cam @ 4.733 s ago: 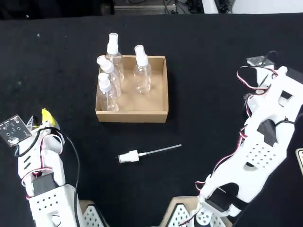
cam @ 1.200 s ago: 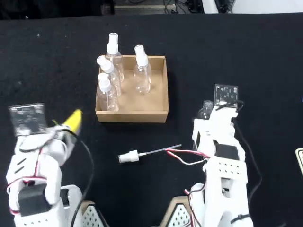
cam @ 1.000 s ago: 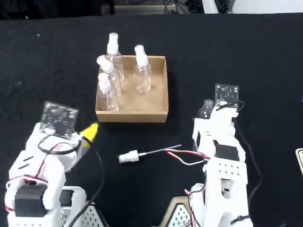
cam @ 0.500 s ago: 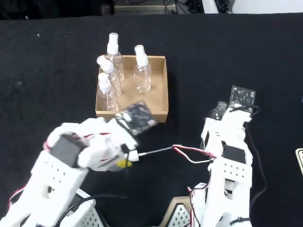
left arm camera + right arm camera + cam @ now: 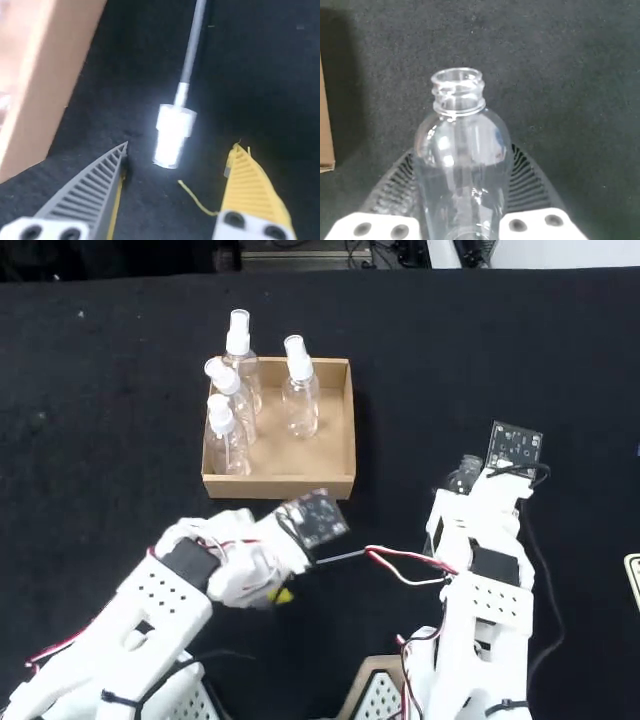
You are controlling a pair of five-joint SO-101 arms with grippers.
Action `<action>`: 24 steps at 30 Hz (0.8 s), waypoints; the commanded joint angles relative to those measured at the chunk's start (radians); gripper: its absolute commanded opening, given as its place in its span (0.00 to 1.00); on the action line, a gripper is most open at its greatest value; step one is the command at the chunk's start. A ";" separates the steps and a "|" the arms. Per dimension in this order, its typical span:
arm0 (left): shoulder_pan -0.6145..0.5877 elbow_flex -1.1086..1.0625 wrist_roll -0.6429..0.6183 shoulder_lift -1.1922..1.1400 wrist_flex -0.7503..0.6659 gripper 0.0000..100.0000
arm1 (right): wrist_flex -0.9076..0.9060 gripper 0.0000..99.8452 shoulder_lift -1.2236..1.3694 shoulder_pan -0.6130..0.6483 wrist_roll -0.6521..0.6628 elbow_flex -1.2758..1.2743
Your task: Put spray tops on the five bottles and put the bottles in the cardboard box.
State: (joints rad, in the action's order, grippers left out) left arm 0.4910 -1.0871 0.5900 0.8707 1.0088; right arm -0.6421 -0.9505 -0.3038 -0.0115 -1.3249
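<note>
A white spray top (image 5: 172, 134) with a long dip tube (image 5: 342, 556) lies on the black table in front of the cardboard box (image 5: 342, 430). My left gripper (image 5: 175, 155) is open just over it, one finger on each side of the white cap. My right gripper (image 5: 462, 180) is shut on a clear open-necked bottle (image 5: 462, 150), held to the right of the box; its neck (image 5: 464, 472) peeks out by the right arm in the high view. In the box stand several capped bottles (image 5: 299, 390).
The box's wall (image 5: 45, 80) runs close beside my left gripper. Red and white wires (image 5: 400, 568) from the right arm trail near the tube's end. Bare black tabletop lies to the left of the box and behind it.
My left arm has swung from the table's left side to the spray top and now hangs over it. My right arm came in from the far right holding the bottle, then shifted slightly right.
</note>
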 commanded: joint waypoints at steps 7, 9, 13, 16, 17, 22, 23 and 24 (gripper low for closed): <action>-0.077 -0.050 -0.038 -0.003 -0.157 0.28 | 0.025 0.01 -0.039 -0.020 -0.006 0.035; -0.079 -0.059 -0.040 -0.014 -0.176 0.28 | 0.025 0.01 -0.039 -0.020 -0.006 0.035; -0.077 -0.056 -0.041 -0.098 -0.207 0.28 | 0.025 0.01 -0.039 -0.018 -0.006 0.031; -0.076 -0.056 -0.041 -0.190 -0.242 0.28 | 0.025 0.01 -0.039 -0.017 -0.006 0.031; -0.076 -0.056 -0.041 -0.212 -0.259 0.28 | 0.025 0.01 -0.039 -0.017 -0.006 0.031; -0.074 -0.056 -0.041 -0.273 -0.345 0.28 | 0.025 0.01 -0.039 -0.018 -0.006 0.031; -0.074 -0.058 -0.041 -0.276 -0.353 0.28 | 0.025 0.01 -0.039 -0.018 -0.006 0.031; -0.074 -0.058 -0.041 -0.276 -0.353 0.28 | 0.025 0.01 -0.039 -0.018 -0.006 0.031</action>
State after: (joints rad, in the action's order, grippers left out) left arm 0.4189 -1.1592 0.5593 0.6007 0.6943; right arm -0.6421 -0.9505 -0.3038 -0.0115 -1.3249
